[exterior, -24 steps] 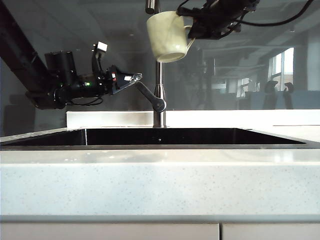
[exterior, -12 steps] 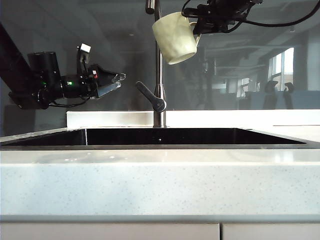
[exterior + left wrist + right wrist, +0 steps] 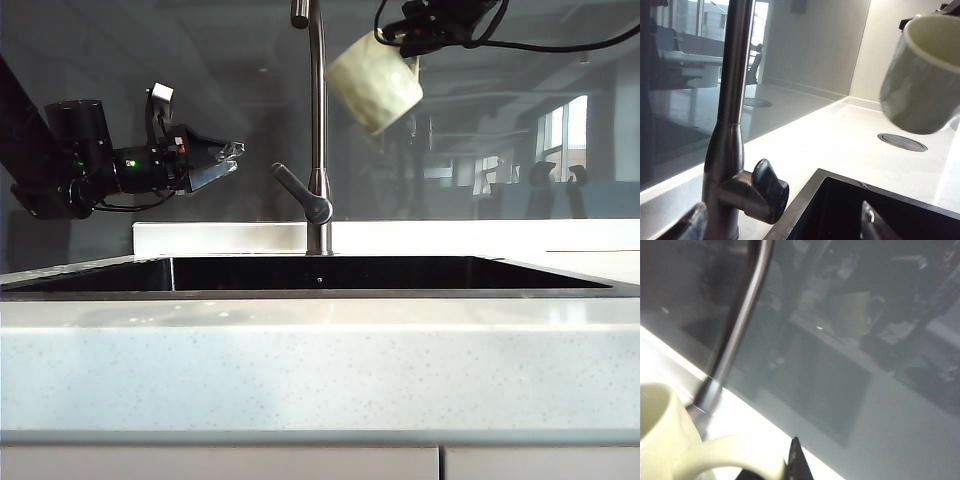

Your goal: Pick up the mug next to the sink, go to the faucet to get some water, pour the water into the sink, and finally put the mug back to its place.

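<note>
Right gripper [image 3: 412, 38] clamped on mug [image 3: 374, 80] handle, high beside faucet [image 3: 318, 150]; mug had tipped further, shifted right — judged pouring into sink [image 3: 320, 272]. Left gripper [image 3: 228, 160], jaws apart, had withdrawn from lever.

Left claw [image 3: 232, 157] now back from the faucet [image 3: 317, 130] lever; mug [image 3: 375, 82] farther right, more steeply tipped.

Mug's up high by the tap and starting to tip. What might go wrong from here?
The right gripper holds the mug only by its handle, tilted high above the sink; a slip could drop it onto the basin. The mug hangs close to the faucet, so swinging could knock it. The left gripper waits open beside the lever, where it could bump it.
</note>
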